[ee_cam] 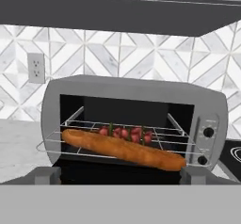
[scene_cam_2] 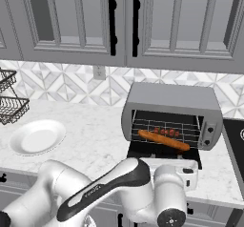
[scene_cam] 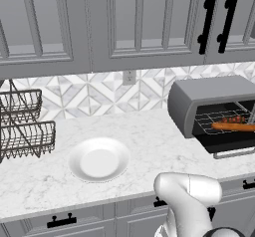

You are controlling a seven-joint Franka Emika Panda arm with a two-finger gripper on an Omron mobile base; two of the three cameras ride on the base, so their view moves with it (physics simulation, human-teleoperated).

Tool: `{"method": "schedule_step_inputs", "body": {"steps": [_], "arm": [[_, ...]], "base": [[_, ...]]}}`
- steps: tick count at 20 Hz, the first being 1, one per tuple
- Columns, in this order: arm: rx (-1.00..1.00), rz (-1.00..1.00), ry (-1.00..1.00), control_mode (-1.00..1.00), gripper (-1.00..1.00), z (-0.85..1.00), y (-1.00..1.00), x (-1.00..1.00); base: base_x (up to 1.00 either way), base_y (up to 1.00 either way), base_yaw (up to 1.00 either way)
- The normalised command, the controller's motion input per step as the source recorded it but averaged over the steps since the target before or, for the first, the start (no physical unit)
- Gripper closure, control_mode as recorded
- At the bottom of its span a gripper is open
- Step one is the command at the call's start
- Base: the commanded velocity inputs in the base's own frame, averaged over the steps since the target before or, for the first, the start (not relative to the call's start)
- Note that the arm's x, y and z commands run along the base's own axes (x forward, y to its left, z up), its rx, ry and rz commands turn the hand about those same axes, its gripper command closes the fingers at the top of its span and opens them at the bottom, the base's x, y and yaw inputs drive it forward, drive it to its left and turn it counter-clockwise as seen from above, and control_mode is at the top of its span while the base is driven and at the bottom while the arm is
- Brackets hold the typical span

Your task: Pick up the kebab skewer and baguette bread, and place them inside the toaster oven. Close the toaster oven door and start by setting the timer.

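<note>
With baguette bread (ee_cam: 123,148) overhanging the rack front, toaster oven door (scene_cam_2: 164,153) may jam closing; my fingers wide, empty.

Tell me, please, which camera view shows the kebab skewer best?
The hand view: the kebab skewer lies head-on on the rack behind the baguette bread. The right base view shows it smaller; the left base view shows only red specks near the frame edge.
</note>
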Motion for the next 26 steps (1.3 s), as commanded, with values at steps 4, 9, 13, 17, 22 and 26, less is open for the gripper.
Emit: {"method": "schedule_step_inputs", "body": {"steps": [4,9,13,17,22,26], "arm": [[0.03,-0.06,0.24,-1.00,-1.00,-0.03,0.00,-0.13],[0.06,-0.02,0.09,-1.00,-1.00,-0.26,0.00,0.05],[0.07,0.00,0.01,-1.00,-1.00,-0.45,0.00,0.25],[0.04,0.00,0.01,-1.00,-1.00,-0.12,0.00,0.39],[0.03,0.00,0.06,-1.00,-1.00,0.00,0.00,0.34],[0.02,0.00,0.08,-1.00,-1.00,0.00,0.00,0.35]], "base": [[0.00,0.00,0.00],[0.00,0.00,0.00],[0.00,0.00,0.00],[0.00,0.00,0.00],[0.00,0.00,0.00],[0.00,0.00,0.00]]}}
